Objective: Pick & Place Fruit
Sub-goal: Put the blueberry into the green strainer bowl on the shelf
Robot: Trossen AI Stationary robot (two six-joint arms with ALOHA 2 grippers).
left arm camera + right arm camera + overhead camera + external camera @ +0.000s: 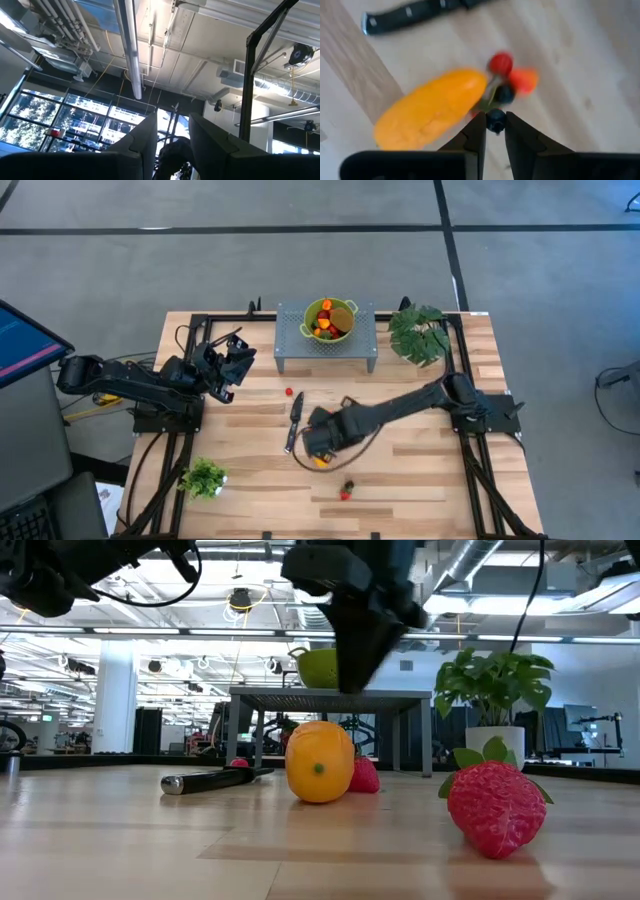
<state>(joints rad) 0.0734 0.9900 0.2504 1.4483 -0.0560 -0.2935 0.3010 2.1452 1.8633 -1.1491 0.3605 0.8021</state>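
My right gripper hangs over the middle of the table, shut on a single small dark ball. Under it a long yellow-orange fruit lies on its side on the wood. One strawberry lies near the front edge and another behind the yellow-orange fruit. A small red ball sits farther back. A green bowl with fruit stands on a grey stand. My left gripper is raised at the left, pointing upward and only a little open. My right gripper pinches the dark ball between its two fingertips. The fingers come from above, slanting down. The other balls lie in a cluster on the table, beside the yellow-orange fruit.
A black-handled knife lies just to the left of the yellow-orange fruit. The grey perforated stand is at the far middle, a large potted plant at the far right and a small plant at the near left.
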